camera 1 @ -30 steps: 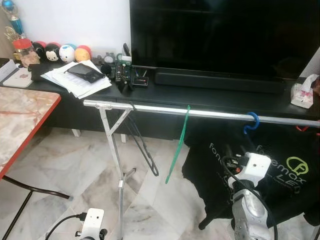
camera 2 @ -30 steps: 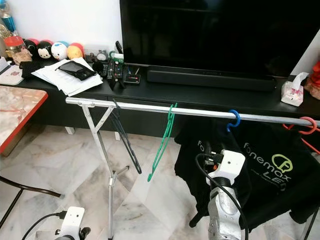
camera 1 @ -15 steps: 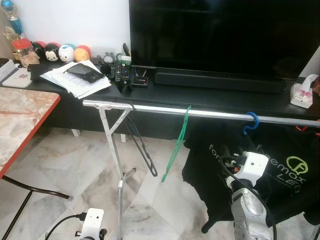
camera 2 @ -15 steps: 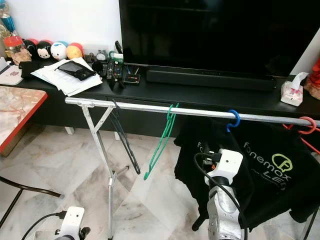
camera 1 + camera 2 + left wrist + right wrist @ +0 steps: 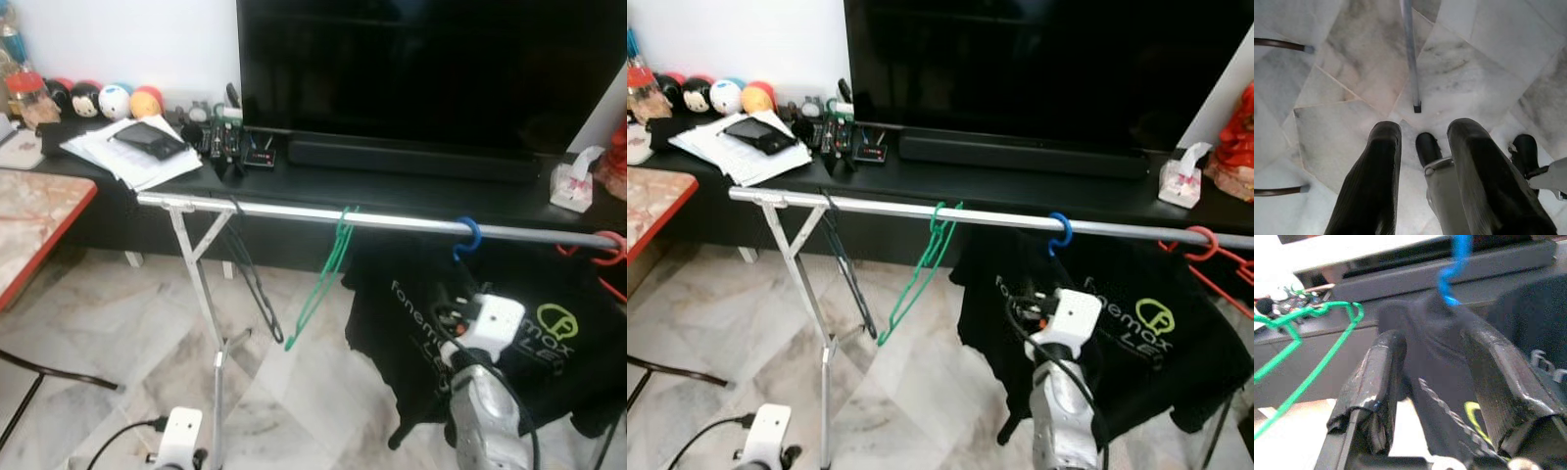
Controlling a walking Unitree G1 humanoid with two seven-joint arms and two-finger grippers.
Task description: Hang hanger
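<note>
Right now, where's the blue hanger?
The blue hanger hooks the metal rail right of centre, carrying the black T-shirt, between the green hanger and red hanger.

Rail before the TV stand

Rail (image 5: 392, 220) crosses before stand (image 5: 411, 191); along it, left to right, hang an empty hanger (image 5: 257, 284), another hanger (image 5: 318, 284), then shirt (image 5: 411, 313).

Blue hanger (image 5: 1059, 231) hooked on silver rail (image 5: 999, 217), black printed T-shirt (image 5: 1136, 333) draped below; hanging upright
</note>
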